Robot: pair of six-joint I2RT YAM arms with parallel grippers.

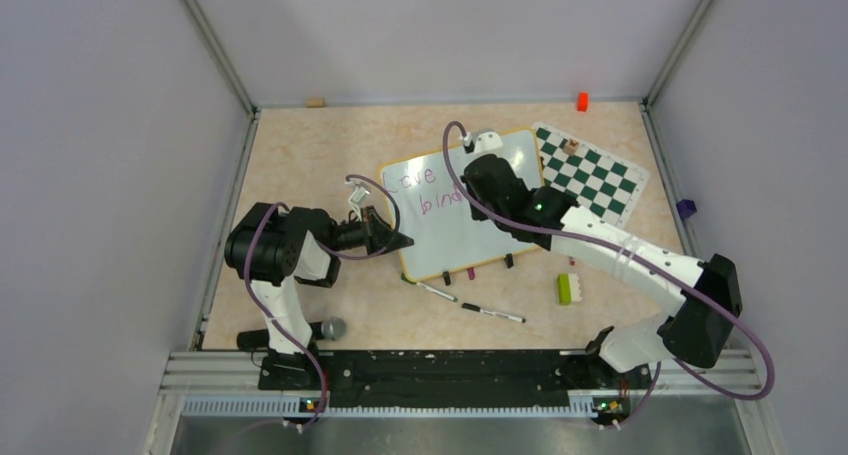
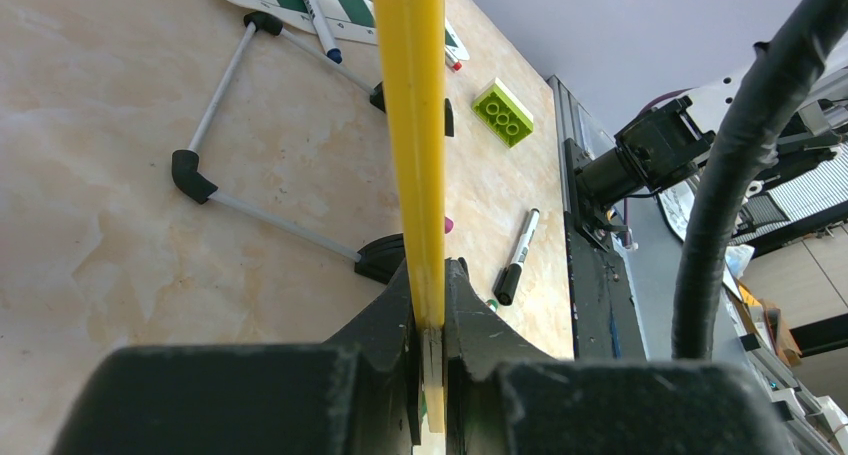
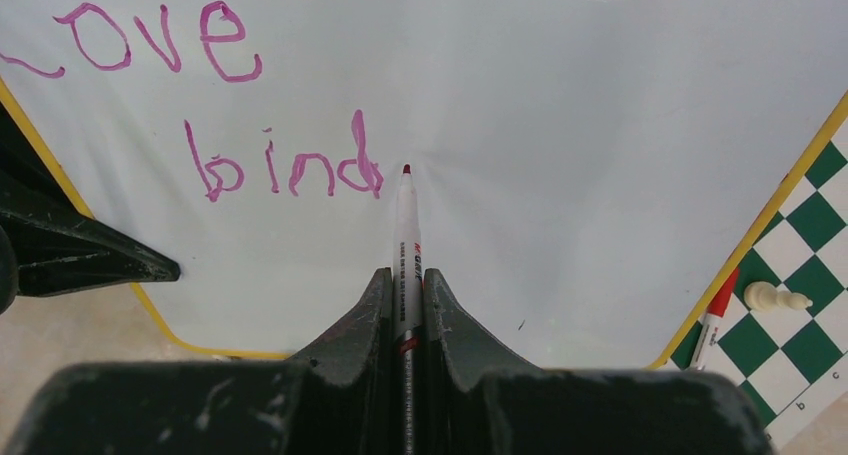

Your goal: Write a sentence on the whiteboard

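The whiteboard [image 1: 470,237], white with a thin yellow frame, lies tilted in mid-table. The sentence [image 1: 428,190] reads "Love" [image 3: 150,40] over "bind" [image 3: 285,165] in purple-magenta. My right gripper [image 3: 405,275] is shut on a white marker [image 3: 406,225]. The marker's red tip sits just right of the "d", at or just off the board. My left gripper [image 1: 398,240] is shut on the board's yellow left edge [image 2: 415,125]. In the left wrist view the frame runs straight up between its jaws. In the top view my right gripper [image 1: 480,180] hangs over the board's upper middle.
A green-and-white chess mat [image 1: 590,175] lies right of the board, with a pale chess piece [image 3: 778,298] and a red-capped marker [image 3: 712,320] on it. Two loose markers [image 1: 437,292] [image 1: 493,314] and a green brick [image 1: 566,288] lie in front. An orange block [image 1: 582,101] sits at the back wall.
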